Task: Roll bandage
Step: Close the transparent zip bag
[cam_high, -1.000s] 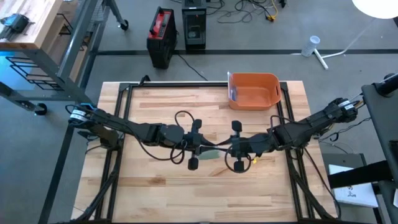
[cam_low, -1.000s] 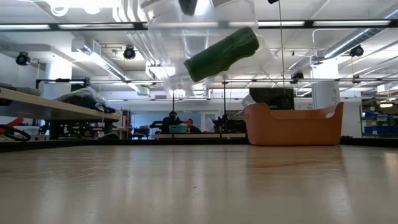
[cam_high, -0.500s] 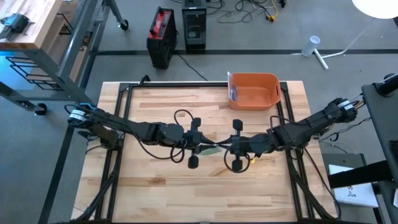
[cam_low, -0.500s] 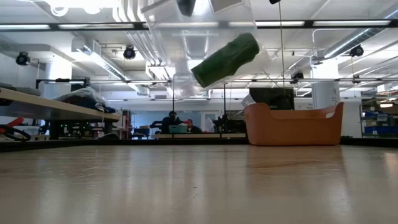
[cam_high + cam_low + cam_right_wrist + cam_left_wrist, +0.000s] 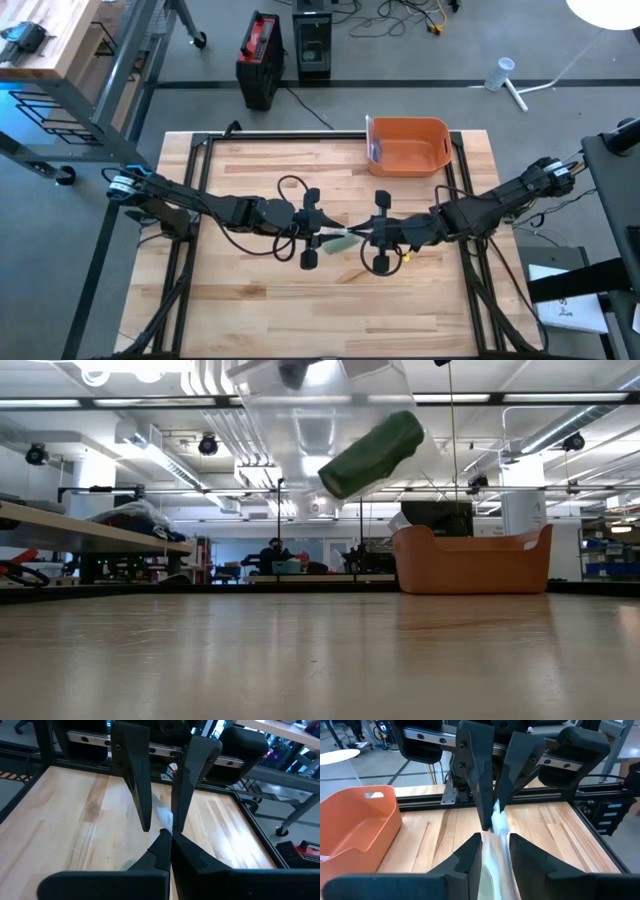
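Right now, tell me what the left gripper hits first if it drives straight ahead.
Most likely the right gripper: it faces the left gripper tip to tip, with only the bandage stretched between them. Exact depth is unclear.

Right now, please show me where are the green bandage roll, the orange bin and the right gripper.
green bandage roll (image 5: 372, 453), low view, middle of its side.
orange bin (image 5: 437, 128), high view, far rim.
right gripper (image 5: 166, 836), right wrist view, between its fingertips.

The table (image 5: 250, 290) is pale planked wood, smooth and faintly glossy; the orange bin (image 5: 410, 155) looks matt plastic.
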{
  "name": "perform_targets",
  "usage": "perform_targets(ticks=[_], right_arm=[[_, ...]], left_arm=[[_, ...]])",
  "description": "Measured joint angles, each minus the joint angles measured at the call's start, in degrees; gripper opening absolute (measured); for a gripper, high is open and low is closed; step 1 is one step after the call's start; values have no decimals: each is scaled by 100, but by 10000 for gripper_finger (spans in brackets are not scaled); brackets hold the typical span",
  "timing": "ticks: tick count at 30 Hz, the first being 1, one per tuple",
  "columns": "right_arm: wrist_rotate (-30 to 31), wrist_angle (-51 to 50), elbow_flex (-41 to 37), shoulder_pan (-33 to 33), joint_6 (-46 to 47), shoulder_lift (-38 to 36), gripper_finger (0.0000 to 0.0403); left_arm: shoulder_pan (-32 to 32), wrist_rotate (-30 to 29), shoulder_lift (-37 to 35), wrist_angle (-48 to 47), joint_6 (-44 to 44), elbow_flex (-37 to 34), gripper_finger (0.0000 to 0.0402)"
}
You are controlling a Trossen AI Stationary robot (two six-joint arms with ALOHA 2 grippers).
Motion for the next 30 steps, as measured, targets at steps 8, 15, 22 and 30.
perform_targets(ticks=[8,15,22,30], right_arm=[[-11,-2,2,1,-4,-1,0],[-15,-40,2,2,-11,-87,0],[-27,-122,4,2,33,-87,0],[-28,-223,4,2,109,-87,0]], left_arm=[[2,-2,-4,-97,-43,-2,19],[4,-4,-4,-275,-156,-2,3],[4,-4,-4,-280,-176,-2,17],[4,-7,-159,-289,-162,-7,31]])
